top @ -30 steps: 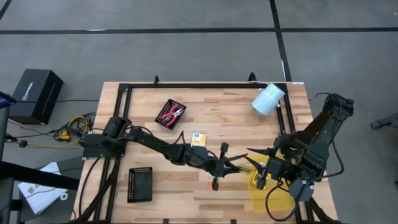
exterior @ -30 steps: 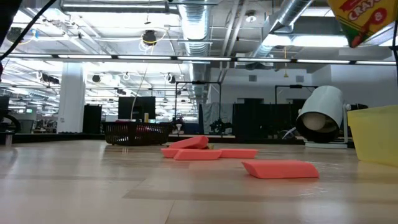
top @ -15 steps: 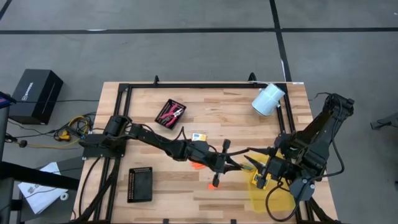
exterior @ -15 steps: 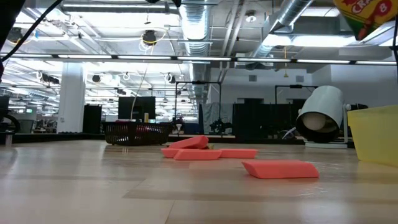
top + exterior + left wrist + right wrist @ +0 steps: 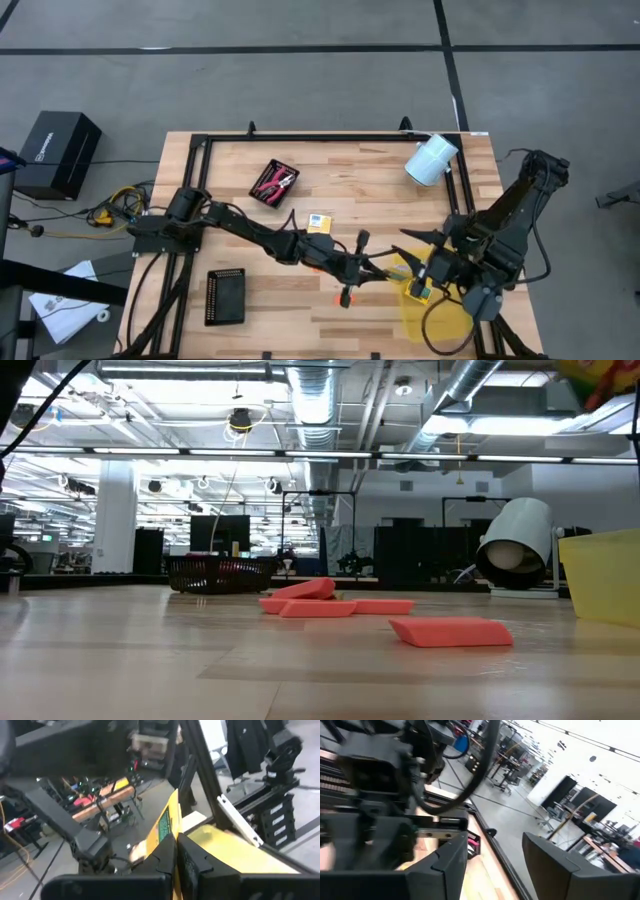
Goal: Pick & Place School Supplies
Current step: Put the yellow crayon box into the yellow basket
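Note:
My left gripper reaches across the table's middle and is shut on a yellow crayon box with green marks, held above the edge of the translucent yellow bin. The box shows blurred at the top of the low view. My right gripper is open and empty beside the bin, facing the left arm. A second crayon box lies flat on the table. Red-handled tools lie in a black mesh tray. Flat orange pieces lie on the table. My left gripper pinches the crayon box between its two fingers by its flat faces, at the near end. The box stands edge-on, sticking out forward past the fingertips. It is lifted clear of the table, over the bin's wall.
A second black mesh tray sits near the front left. A white open container lies at the far right corner. A black frame runs along the far edge. An orange piece lies under the left arm.
My left gripper has gone up with the crayon box, which has climbed almost out of the top of the low view. It stays shut on the box.

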